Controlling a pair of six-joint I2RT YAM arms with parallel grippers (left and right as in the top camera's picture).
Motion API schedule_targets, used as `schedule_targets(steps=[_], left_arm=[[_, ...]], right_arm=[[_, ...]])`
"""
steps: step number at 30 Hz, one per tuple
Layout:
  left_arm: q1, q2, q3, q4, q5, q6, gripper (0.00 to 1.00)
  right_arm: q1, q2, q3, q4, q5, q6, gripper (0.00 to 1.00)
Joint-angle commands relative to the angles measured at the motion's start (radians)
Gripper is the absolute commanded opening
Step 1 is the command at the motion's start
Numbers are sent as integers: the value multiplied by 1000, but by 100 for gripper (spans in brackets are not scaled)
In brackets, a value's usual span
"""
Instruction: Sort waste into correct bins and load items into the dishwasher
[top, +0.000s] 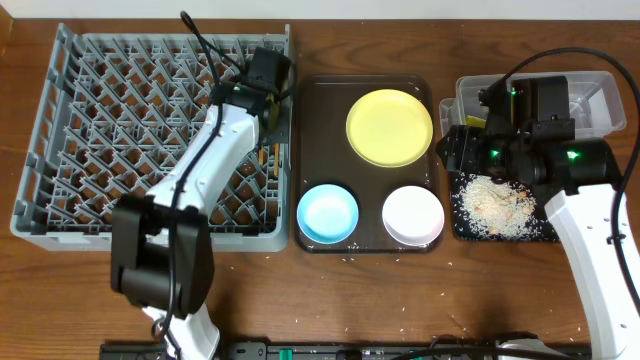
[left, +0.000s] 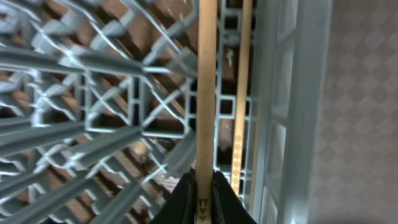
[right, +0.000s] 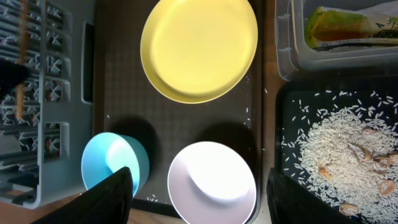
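My left gripper (left: 203, 193) is shut on a wooden chopstick (left: 206, 93) and holds it over the right edge of the grey dish rack (top: 100, 130). A second chopstick (left: 241, 93) lies in the rack beside it. My right gripper (right: 205, 199) is open and empty, high up between the yellow plate and the black tray. The yellow plate (top: 390, 127), the light blue bowl (top: 328, 214) and the white bowl (top: 413, 215) sit on the brown tray. Rice scraps (right: 336, 149) lie in the black tray (right: 292, 99). The green-orange wrapper (right: 348, 25) lies in the clear tub (top: 590, 95). I cannot make out the napkin or the cup.
The dark brown serving tray (top: 312, 150) lies between the rack and the two bins. Loose rice grains are scattered on the brown tray and the wooden table beside the black tray. My right arm (top: 590, 230) reaches over the black tray.
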Motion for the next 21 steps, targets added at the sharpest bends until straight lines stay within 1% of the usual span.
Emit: schedule_targets(steps=[1,2,3,4,8,11,13,14,16,17,18,19,20,21], left_arm=[[-5,-15,-2,0,77,0,15],[-5,-22,-3,0,91,10,17],[-5,-30,-2,0,106,21,22],[-5,-39,-2,-2,114,25,25],[-5,-97,-2,-4,118,26,40],[-10,-183,-2,-19,152,22,42],[-19,-229,-2,-27,218,22,42],[-31,-259,-2,-30,283,22,42],[-73,-298,-2,-30,390,23,43],[-102,-304,-2,-32,414,23,43],[-151,-302,-3,-37,424,26,47],[-206,-286,-4,-37,423,56,51],[-255,-260,-4,-35,423,95,57],[-288,-235,-4,-31,423,114,59]], right_arm=[[0,0,5,-1,-8,10,66],[0,0,5,-1,-8,10,66],[0,0,5,-1,-8,10,66],[0,0,5,-1,-8,10,66],[0,0,5,-1,-8,10,67],[0,0,5,-2,-8,10,67],[0,0,5,-4,-8,10,67],[0,0,5,-6,-8,10,67],[0,0,5,-13,-8,10,69],[0,0,5,-16,-8,10,71],[0,0,5,-20,-7,10,72],[-9,0,5,-21,-1,28,79],[-31,-1,5,-24,13,57,81],[-61,-1,5,-29,19,78,82]])
